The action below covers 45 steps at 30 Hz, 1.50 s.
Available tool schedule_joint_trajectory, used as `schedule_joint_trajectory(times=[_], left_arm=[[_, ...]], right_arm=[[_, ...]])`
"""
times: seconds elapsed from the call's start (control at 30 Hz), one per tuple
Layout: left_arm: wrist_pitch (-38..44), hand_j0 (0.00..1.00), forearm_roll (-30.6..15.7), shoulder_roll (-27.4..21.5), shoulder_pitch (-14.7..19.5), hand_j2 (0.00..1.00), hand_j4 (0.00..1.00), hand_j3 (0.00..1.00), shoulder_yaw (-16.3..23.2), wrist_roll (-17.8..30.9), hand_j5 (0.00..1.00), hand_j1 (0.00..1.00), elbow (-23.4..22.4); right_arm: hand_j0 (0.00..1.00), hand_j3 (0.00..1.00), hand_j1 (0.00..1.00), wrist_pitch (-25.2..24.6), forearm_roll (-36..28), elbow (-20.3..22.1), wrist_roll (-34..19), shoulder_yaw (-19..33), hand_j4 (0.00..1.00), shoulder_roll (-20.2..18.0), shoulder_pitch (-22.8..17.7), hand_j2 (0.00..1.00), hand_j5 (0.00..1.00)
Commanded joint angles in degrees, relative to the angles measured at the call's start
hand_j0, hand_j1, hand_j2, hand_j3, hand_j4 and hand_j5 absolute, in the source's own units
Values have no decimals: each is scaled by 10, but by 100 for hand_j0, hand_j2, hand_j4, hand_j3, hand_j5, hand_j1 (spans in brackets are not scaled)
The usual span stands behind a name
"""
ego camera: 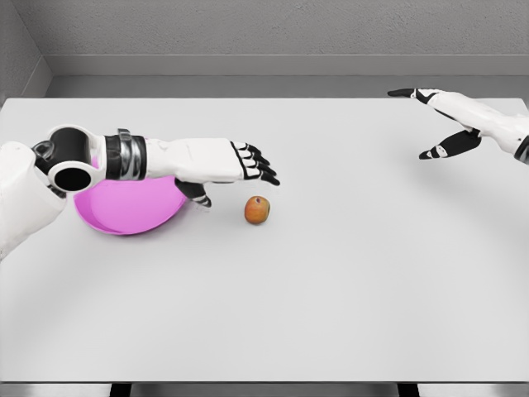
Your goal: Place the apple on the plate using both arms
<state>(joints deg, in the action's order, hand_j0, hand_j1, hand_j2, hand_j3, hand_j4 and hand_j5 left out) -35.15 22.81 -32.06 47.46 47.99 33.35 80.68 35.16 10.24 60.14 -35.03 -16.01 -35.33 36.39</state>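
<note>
Left hand [248, 165]: fingers spread, holding nothing, hovering just up and left of the apple.
Apple [258, 210]: on the worktop [331, 289], just right of the plate.
Plate [124, 211]: pink, partly under the left forearm.
Right hand [442, 124]: fingers spread, empty, well apart at far right.
Advice: lower the left hand squarely over the apple before closing, so it does not roll.

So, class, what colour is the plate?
Pink-magenta; the plate shows in the head view, partly under the left arm.
</note>
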Motion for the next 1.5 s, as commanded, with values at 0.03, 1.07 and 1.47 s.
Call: schedule_joint_trajectory(times=[0.03,1.07,1.47], left_arm=[[1,100,4,24,0,100,100,100,1,0,100,100,-35],[1,89,94,75,1,89,89,89,27,0,89,89,-61],[1,83,118,87,3,83,83,83,31,0,83,83,-61]], right_arm=[[100,100,100,-2,-3,1,0,-1,100,1,3,100,100],[100,100,100,-2,-2,1,0,-9,100,1,-4,100,100],[100,100,100,-2,-2,2,0,-10,100,2,-4,100,100]])
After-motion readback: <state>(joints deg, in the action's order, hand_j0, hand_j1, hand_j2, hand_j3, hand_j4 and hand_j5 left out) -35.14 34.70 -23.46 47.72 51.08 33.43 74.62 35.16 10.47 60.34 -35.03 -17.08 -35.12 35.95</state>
